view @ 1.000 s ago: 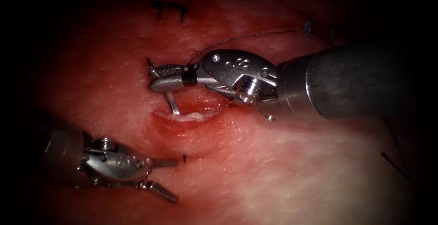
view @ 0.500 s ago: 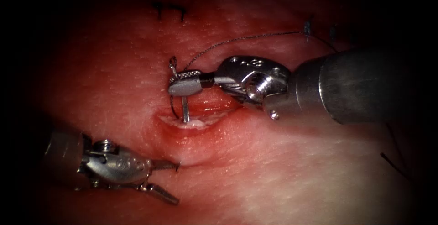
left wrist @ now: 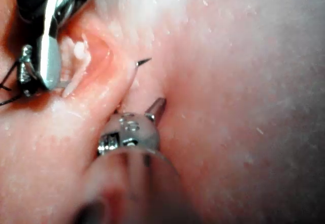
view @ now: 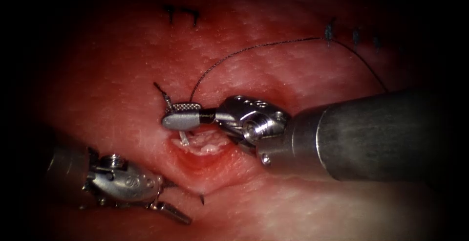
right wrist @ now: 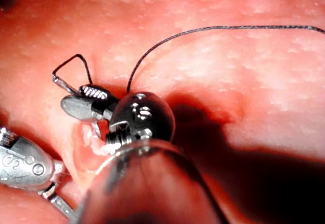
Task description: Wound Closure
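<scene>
The right tool [view: 180,120], clamped near the needle's [view: 184,138] tail, has rotated it deeper; its tip [view: 202,198] now emerges beside the left tool's [view: 172,199] parted jaws.

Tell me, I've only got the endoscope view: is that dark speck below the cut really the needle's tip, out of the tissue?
Observer: Yes. In the left wrist view the needle shows a bare, sharp tip poking out of a raised ridge of the tissue.
Operator: Is the left tool touching it?
Observer: No. The left tool is open and holds nothing. In that same view, its nearer jaw lies short of the tip with a clear gap.
Operator: And the thread by the right tool?
Observer: The right wrist view shows the right tool shut on the needle near its tail. The thread makes a small loop off that tail beside the jaws.
</scene>
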Tool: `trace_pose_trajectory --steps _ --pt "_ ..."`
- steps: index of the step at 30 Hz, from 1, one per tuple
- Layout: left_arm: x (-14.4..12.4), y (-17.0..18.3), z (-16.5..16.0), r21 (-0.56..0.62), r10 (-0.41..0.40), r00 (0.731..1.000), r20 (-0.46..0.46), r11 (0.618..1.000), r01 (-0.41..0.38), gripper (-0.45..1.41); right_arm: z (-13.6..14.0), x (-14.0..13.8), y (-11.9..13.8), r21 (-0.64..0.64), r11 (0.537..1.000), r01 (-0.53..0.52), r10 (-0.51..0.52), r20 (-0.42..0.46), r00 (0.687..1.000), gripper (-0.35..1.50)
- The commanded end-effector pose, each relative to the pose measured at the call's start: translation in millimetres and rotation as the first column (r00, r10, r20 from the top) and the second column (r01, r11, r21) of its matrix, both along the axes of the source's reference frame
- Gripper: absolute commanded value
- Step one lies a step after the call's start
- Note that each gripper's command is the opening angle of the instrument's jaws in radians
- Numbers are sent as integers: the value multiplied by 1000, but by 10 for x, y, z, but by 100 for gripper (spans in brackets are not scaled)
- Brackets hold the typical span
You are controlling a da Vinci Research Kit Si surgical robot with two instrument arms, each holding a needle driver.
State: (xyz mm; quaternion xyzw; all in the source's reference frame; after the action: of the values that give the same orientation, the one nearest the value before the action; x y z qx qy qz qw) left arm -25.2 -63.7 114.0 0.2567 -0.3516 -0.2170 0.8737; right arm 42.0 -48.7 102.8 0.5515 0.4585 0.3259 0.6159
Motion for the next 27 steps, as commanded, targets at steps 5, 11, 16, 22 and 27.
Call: trace_pose_trajectory --steps 5,11,16,22,27 --pt "-3 -10 2 5 1 1000 1 1000 -1 57 -5 -9 -26 68 997 35 -35 0 999 -35" --pt "-3 -10 2 5 1 1000 1 1000 -1 57 -2 -27 -35 70 997 31 -34 46 998 -35" --pt "-3 -10 2 5 1 1000 1 1000 -1 57 3 -40 -39 127 988 91 -101 77 992 -35" --pt "-3 -10 2 5 0 1000 0 1000 0 57 14 -30 -41 174 982 71 -79 39 996 -35" --pt "-2 -10 2 4 1 1000 1 1000 -1 57 25 -29 -49 339 939 59 -73 28 997 -35"
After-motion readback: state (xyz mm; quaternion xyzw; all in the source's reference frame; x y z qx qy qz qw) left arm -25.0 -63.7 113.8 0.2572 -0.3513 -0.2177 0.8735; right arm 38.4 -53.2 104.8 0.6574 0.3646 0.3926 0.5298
